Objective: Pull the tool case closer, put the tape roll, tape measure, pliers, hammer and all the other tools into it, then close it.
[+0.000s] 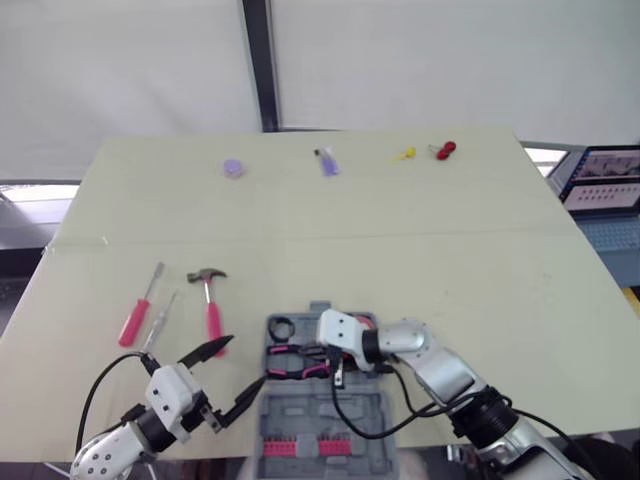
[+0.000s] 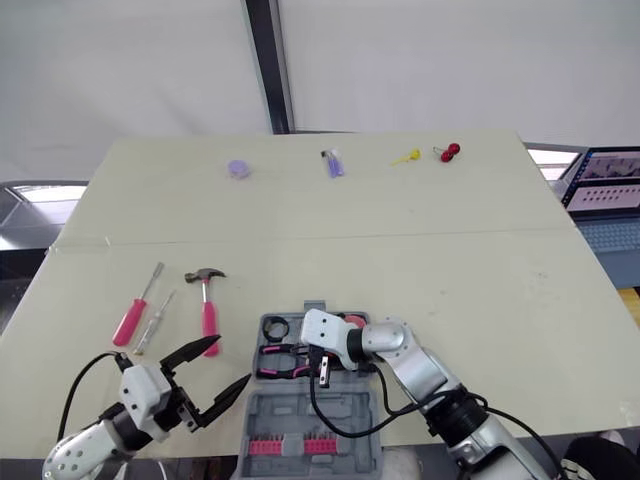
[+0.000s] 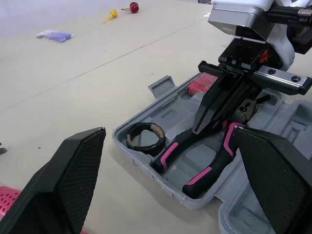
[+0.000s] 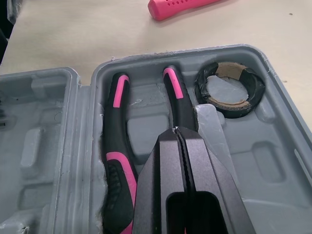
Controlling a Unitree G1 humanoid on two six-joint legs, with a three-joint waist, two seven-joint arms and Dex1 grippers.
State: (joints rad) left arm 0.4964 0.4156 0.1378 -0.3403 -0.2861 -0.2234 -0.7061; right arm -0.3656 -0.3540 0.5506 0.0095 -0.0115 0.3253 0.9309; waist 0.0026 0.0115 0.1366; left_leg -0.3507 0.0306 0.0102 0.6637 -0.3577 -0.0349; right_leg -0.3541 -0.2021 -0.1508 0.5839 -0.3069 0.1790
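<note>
Our tool case lies open at the desk's near edge, with the pliers and tape roll inside. Our right pincer is pressed shut over the pliers, holding nothing. Our left pincer is wide open and empty, just left of the case. The hammer lies further left.

Looked like a robot test lab, not a home: plain white backdrop panels w/ a dark vertical post behind a big pale-beige worktable, plus an open laptop w/ lit screen at its right edge.
</note>
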